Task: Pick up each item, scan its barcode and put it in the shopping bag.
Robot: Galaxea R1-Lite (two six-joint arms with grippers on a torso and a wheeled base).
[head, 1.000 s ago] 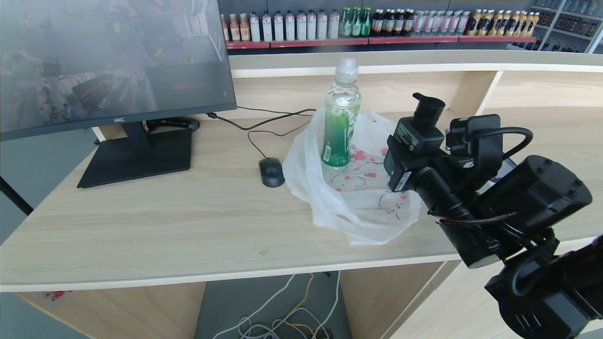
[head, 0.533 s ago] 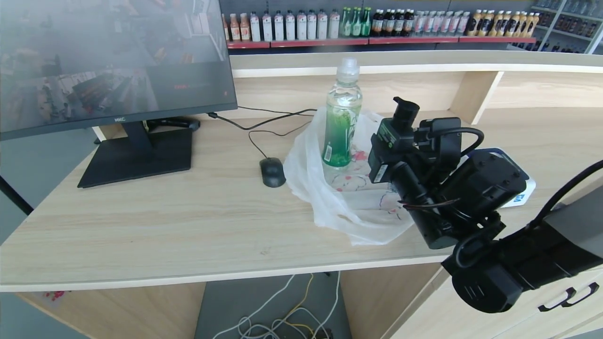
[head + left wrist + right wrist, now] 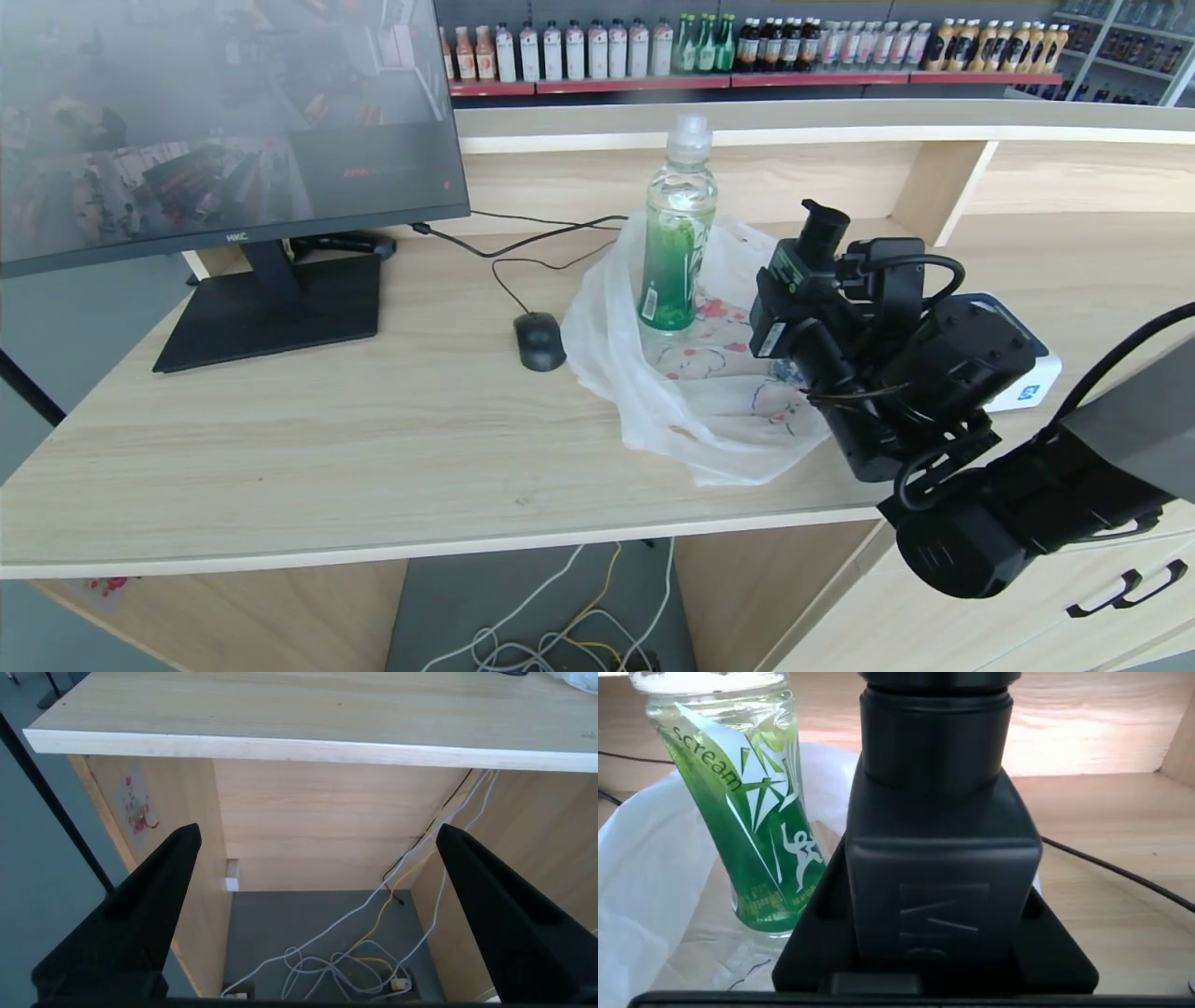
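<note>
Shopping bag (image 3: 709,411): white, crumpled open on the counter (image 3: 327,448) | green-labelled bottle (image 3: 676,252): upright on the bag's far part | right gripper (image 3: 808,331): above the bag's right edge, clamped on a black bottle (image 3: 794,275) beside the green-labelled one | left gripper (image 3: 318,835): below the counter's front edge, fingers wide apart | mouse (image 3: 539,341): just left of the bag

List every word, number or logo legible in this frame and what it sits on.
monitor: short white logo on the lower bezel, a brand mark, not quoted.
bottle: slanted white brand lettering on the green label, partly wrapped out of sight.
black bottle: green print and a white label, too small to read.
box: small blue mark, unreadable.
shelf bottles: labels too small.
No numbers or signs can be read.
</note>
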